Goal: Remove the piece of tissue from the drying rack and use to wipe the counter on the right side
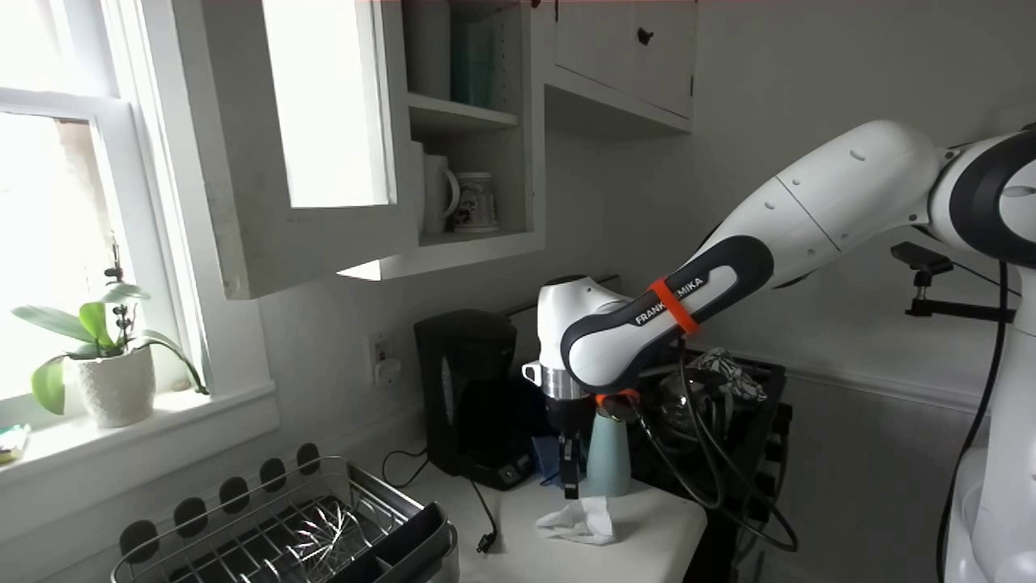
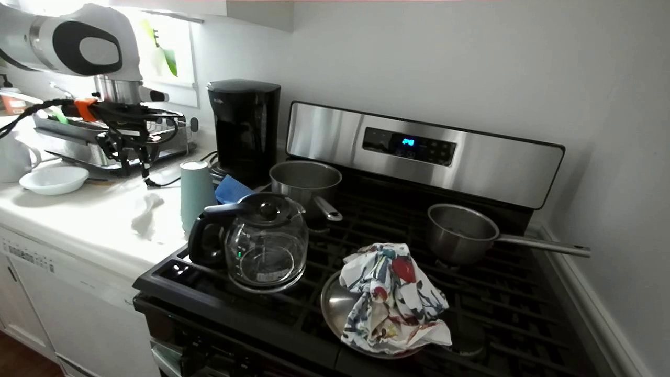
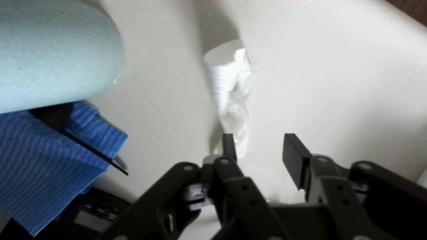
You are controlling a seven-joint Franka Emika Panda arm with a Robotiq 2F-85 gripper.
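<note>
tissue [image 3: 231, 100], long axis roughly top-to-bottom in the wrist view, claw [image 3: 259, 141] spread

The arm [image 1: 781, 219] reads "FRANK" and "EMIKA"; blue digits [image 2: 408, 142] on the stove display [image 2: 438, 152] blur.

the arm [image 1: 809, 202] is stretched outward and bent, its forearm [image 1: 716, 283] sloped toward the wrist [image 1: 564, 385] in an exterior view; the gripper [image 3: 262, 145] is pointed downward; its fingers [image 3: 296, 158] are spread apart, a gap left between them
</note>
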